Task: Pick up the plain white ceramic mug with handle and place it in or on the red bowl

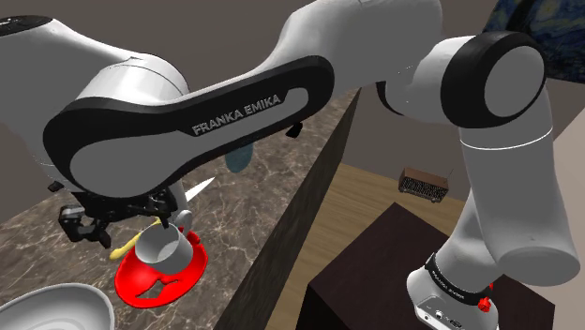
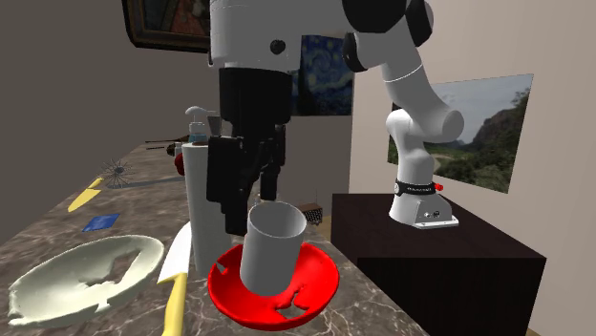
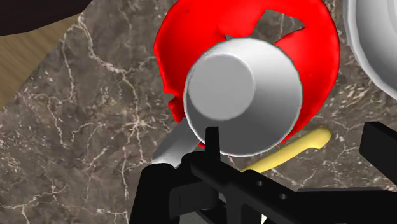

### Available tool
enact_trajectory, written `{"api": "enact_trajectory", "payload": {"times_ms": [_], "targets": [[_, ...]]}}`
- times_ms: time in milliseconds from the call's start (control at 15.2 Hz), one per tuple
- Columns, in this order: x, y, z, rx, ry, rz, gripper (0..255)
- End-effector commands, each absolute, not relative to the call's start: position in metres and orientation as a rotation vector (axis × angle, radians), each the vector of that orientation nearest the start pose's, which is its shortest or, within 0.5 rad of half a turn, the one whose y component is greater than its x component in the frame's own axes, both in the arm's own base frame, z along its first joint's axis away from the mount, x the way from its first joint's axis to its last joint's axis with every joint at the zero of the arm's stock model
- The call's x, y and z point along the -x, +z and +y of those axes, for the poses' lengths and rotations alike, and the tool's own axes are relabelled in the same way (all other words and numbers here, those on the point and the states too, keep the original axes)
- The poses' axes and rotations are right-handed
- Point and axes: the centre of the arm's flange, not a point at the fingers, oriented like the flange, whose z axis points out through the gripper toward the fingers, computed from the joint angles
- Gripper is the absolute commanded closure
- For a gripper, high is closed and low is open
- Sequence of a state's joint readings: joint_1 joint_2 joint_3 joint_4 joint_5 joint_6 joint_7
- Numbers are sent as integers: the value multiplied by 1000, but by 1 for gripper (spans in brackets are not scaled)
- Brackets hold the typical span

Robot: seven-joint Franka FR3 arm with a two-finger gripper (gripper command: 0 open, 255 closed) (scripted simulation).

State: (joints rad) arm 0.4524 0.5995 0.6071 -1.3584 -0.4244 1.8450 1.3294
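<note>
A plain white mug point(image 2: 272, 250) stands tilted in the red bowl point(image 2: 315, 286) on the marble counter, its opening turned up toward the hand; its handle is hidden. From above, the mug point(image 3: 245, 95) covers the middle of the red bowl point(image 3: 318, 57). My black gripper point(image 2: 250, 196) hangs just above and beside the mug's rim, open. One fingertip point(image 3: 212, 137) sits at the rim and the other finger point(image 3: 382, 143) stands well off to the side, so nothing is clasped. From the shoulder, the gripper point(image 1: 159, 225) is right over the mug point(image 1: 161, 246) and bowl point(image 1: 155, 279).
A large white bowl point(image 2: 86, 272) lies beside the red one. A yellow-handled knife point(image 2: 177, 286) lies between them. A tall white object point(image 2: 196, 191) and a soap dispenser point(image 2: 198, 124) stand behind. The counter edge point(image 1: 281, 244) drops to the floor beside the dark stand point(image 2: 430, 243).
</note>
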Motion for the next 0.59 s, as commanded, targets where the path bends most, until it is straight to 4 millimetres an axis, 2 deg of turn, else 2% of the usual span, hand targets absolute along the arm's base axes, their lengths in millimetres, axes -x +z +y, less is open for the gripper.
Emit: {"api": "enact_trajectory", "payload": {"times_ms": [0,66,528], "targets": [[-447,440,546,3155,-112,371,0],[-446,450,547,3155,-112,371,0],[-446,450,547,3155,-112,371,0]]}}
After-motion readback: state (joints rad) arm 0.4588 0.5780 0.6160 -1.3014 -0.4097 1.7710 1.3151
